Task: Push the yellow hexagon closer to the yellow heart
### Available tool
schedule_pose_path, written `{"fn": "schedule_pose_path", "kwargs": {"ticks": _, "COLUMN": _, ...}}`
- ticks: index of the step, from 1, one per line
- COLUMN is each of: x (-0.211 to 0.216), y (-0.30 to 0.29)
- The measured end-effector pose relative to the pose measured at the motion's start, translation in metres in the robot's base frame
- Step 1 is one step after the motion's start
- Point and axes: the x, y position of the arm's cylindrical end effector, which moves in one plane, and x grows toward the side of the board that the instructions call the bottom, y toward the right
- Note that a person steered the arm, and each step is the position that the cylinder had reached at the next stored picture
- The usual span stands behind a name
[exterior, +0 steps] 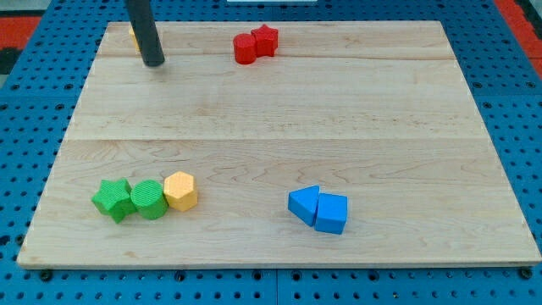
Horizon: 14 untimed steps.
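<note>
Desk (279, 110): pale wooden board of three long planks, light grain, lying on a blue pegboard base that shows on all sides; a strip of red shows at the view's top corners.

My tip (153, 63): the lower end of a dark rod, coming in from the view's top left and resting on the desk near that corner. The rod ends plainly, with no hand on it (so no opening to report).

Yellow heart (134, 36): only a sliver shows, just left of the rod and mostly hidden behind it; shape cannot be made out from here.

Yellow hexagon (180, 190): low on the view's left, well apart from my tip and from the yellow sliver. It touches a green cylinder (149, 199) on its left, which in turn touches a green star (113, 199); the three form a short row.

Red star (266, 38) and red cylinder (246, 48): touching, at the view's top centre.

Two blue blocks, a blue triangle (304, 204) and a blue cube, sit pressed together at the view's lower right.
</note>
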Motion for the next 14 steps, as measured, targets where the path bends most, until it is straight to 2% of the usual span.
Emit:
{"fn": "schedule_pose_path", "kwargs": {"ticks": 2, "x": 0.179, "y": 0.192}}
{"fn": "schedule_pose_path", "kwargs": {"ticks": 3, "x": 0.249, "y": 0.17}}
{"fn": "schedule_pose_path", "kwargs": {"ticks": 5, "x": 0.196, "y": 0.072}}
{"fn": "schedule_pose_path", "kwargs": {"ticks": 6, "x": 0.224, "y": 0.071}}
{"fn": "schedule_pose_path", "kwargs": {"ticks": 7, "x": 0.258, "y": 0.093}}
{"fn": "schedule_pose_path", "kwargs": {"ticks": 8, "x": 0.232, "y": 0.065}}
{"fn": "schedule_pose_path", "kwargs": {"ticks": 9, "x": 0.181, "y": 0.043}}
{"fn": "schedule_pose_path", "kwargs": {"ticks": 10, "x": 0.183, "y": 0.041}}
{"fn": "schedule_pose_path", "kwargs": {"ticks": 12, "x": 0.223, "y": 0.04}}
{"fn": "schedule_pose_path", "kwargs": {"ticks": 14, "x": 0.151, "y": 0.004}}
